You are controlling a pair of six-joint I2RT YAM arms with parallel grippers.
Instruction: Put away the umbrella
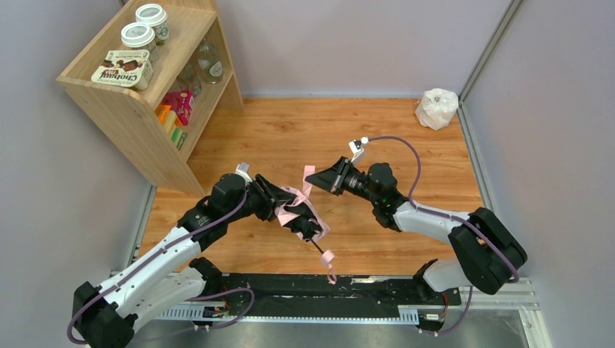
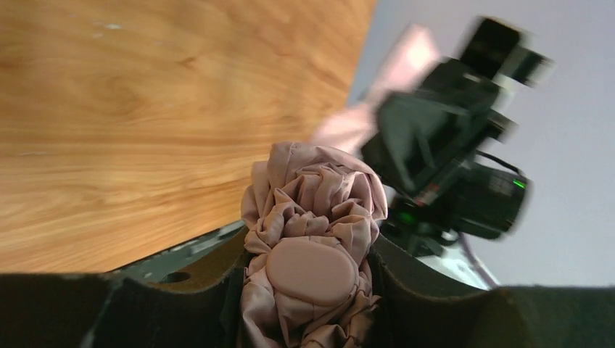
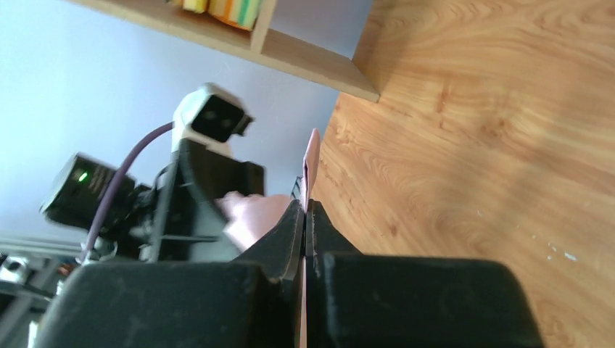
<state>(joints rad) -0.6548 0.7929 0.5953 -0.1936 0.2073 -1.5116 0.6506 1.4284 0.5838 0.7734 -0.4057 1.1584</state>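
Closest to the overhead lens, the black rail (image 1: 377,286) carrying both arm bases runs along the near edge of the counter (image 1: 290,138). Just beyond it, your left gripper (image 1: 292,200) has its jaws partly closed around the bunched pink fabric of the umbrella (image 1: 289,210). The umbrella's long axis runs diagonally. Its black shaft (image 1: 319,249) and small handle (image 1: 328,257) stick out past the jaw tips toward the rail, and the wrist loop (image 1: 332,275) dangles below. A pink strap (image 1: 305,183) rises from the fabric to your right gripper (image 1: 313,175).

From the left wrist, you see the fabric wedged between the jaws, with a smooth oval end (image 2: 312,270) facing the lens.

From the right wrist, the jaws are pressed together on the thin strap, which stands edge-on past their tips.
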